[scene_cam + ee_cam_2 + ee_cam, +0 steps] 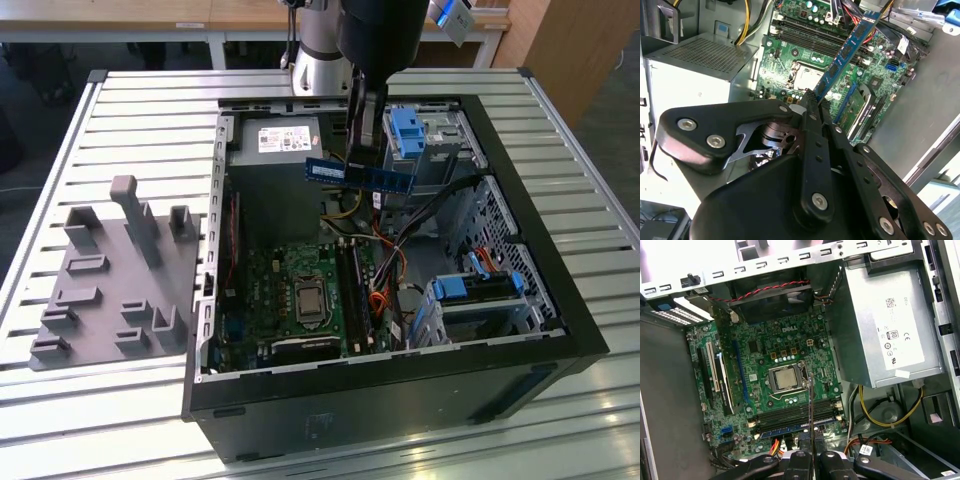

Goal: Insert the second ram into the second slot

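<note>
My gripper (364, 150) hangs above the open computer case (400, 370), shut on the second ram (358, 176), a long blue stick held level over the case's back half. In the second wrist view the ram (850, 50) juts out from the closed fingers (812, 112) over the green motherboard. In the first wrist view I see the ram (811, 405) edge-on, right above the row of dark memory slots (795, 415) beside the processor socket (785, 377). A blue strip (782, 429) lies in the slot row nearest the gripper (810, 457). I cannot tell which one is the second slot.
A grey power supply (275, 140) fills the case's back corner. Light-blue drive-bay latches (405, 125) (470, 288) stand on the exterior view's right. Orange and yellow cables (380, 290) run near the slots. A grey fixture block (110, 280) sits on the slatted table.
</note>
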`<state>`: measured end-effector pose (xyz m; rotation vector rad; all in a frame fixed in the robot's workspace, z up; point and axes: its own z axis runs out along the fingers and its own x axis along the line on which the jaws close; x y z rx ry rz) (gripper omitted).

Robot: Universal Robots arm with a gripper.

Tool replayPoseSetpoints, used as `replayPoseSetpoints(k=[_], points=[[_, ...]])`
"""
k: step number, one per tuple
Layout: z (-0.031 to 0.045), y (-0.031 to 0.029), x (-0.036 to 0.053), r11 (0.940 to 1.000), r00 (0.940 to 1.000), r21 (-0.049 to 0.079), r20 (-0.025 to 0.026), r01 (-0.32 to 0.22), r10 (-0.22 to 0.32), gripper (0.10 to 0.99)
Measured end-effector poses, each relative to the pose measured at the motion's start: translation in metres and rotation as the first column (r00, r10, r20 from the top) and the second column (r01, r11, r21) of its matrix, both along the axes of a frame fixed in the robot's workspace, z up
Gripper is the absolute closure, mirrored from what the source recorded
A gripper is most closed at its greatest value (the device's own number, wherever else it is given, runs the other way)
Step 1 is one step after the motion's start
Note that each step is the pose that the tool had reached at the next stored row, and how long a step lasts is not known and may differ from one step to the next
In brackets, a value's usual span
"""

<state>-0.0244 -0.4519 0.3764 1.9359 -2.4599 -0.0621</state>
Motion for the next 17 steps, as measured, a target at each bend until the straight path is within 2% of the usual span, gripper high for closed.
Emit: replayPoseSetpoints(k=[17], points=[[0.0, 0.0, -0.0001, 0.9999, 0.9999, 0.0, 0.0, 0.017, -0.017, 0.949]])
